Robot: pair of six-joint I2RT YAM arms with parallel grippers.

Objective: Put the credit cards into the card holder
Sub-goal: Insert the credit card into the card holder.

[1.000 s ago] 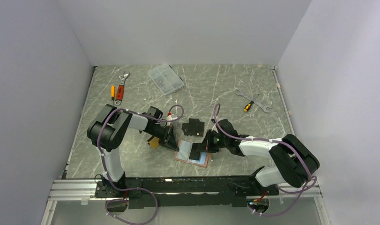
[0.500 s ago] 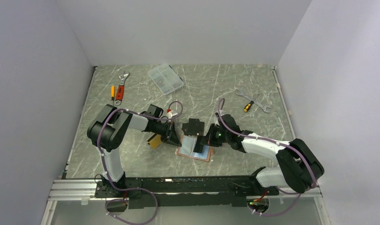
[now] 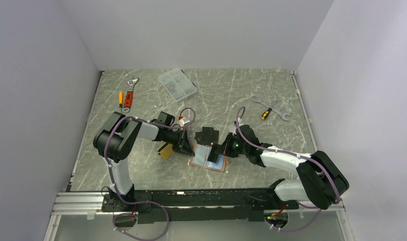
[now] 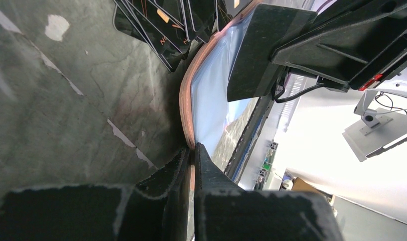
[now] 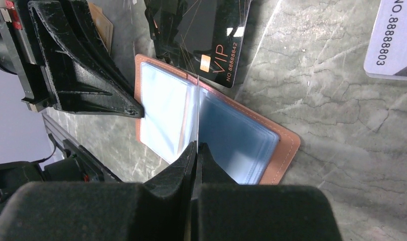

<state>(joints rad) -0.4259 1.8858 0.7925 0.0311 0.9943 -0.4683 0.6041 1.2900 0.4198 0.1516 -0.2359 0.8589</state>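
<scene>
At the centre of the worktop (image 3: 141, 100) lies the card holder (image 5: 287, 144), spread open, pale-blue pockets up; my left claw (image 4: 192, 150) pinches its 9 o'clock edge; my right claw (image 5: 196, 148), clamped on a thin credit card (image 5: 196, 105) held edge-down, hangs over the fold; insertion is in hand, I judge; next that edge must find a pocket mouth.

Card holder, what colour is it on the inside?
Pale blue inside the card holder, with an orange-pink border. The right wrist view shows it best.
</scene>
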